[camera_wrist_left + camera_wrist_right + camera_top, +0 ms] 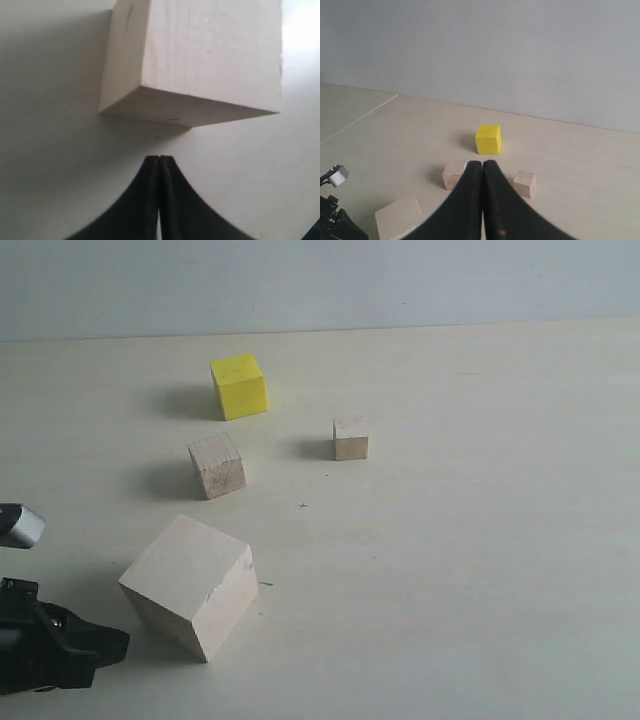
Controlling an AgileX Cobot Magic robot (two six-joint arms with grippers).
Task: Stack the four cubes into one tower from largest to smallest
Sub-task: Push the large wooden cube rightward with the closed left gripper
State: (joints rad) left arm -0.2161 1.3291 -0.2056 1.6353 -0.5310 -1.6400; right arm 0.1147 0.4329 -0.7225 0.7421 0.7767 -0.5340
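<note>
Pale cream tabletop (pixel 480 540), grey wall (pixel 400 280) behind. Unstacked, apart: large pale wood cube (pixel 190 585) front left, smaller bare wood cube (pixel 217 464) behind it, bright yellow cube (pixel 239 386) furthest back, smallest bare wood cube (pixel 351 438) to right. Left gripper (pixel 159 158) closed, empty, near large cube; right gripper (pixel 482 162) closed, empty.

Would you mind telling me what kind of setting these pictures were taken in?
Likely a robot test bench: a plain pale tabletop, a blank grey wall, and the left gripper beside the large pale wood cube.

Four cubes separate, none stacked: large pale wood cube (pixel 192 584) nearest, rotated; yellow cube (pixel 239 386) farthest; smaller wood cube (pixel 217 464) and smallest wood cube (pixel 351 438) between.
</note>
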